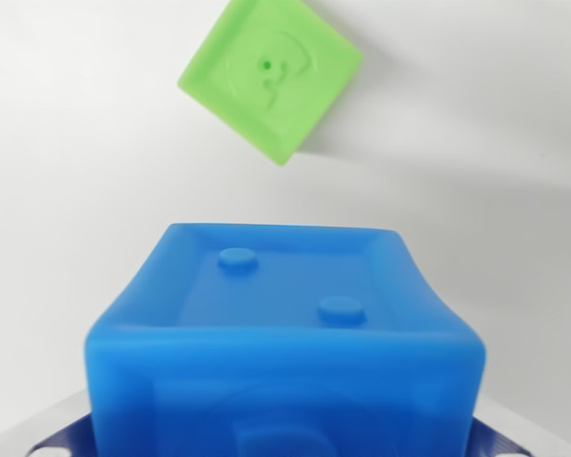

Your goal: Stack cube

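Blue cube [285,333] with 2 raised studs clamped in the pincer [285,440], green cube [269,78] lying apart on white surface [67,190]

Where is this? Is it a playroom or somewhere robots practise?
Probably a robot practice bench, not a playroom. There is only a plain white table with two toy blocks: a blue cube close to the camera and a green cube farther off. Bits of the gripper show at the bottom corners.

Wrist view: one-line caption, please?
Large blue plastic cube fills the foreground; smaller green plastic cube lies beyond on white surface.
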You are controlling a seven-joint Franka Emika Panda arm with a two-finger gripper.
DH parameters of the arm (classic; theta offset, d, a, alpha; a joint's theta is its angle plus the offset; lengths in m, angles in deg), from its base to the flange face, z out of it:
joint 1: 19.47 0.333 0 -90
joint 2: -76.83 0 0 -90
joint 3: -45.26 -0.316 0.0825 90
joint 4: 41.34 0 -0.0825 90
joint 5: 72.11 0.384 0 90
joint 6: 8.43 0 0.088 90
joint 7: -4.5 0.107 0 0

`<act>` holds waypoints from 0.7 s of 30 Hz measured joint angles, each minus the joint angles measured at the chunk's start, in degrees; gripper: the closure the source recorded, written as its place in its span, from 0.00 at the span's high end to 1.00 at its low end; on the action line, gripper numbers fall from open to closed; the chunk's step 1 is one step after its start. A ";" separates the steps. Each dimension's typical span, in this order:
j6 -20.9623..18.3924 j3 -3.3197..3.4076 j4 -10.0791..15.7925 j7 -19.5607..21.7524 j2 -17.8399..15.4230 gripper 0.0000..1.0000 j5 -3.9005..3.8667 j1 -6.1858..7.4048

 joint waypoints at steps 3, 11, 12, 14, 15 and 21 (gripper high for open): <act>-0.45 0.02 -0.51 1.90 0.05 0.00 0.00 0.21; -1.52 0.09 -1.88 6.73 0.32 0.00 0.00 0.78; -1.65 0.09 -2.06 7.36 0.36 0.00 0.00 0.84; -1.96 0.09 -2.43 8.62 0.43 0.00 0.00 0.95; -2.11 0.10 -2.60 9.27 0.46 0.00 0.00 1.02; -2.88 0.12 -3.59 12.55 0.68 0.00 0.00 1.42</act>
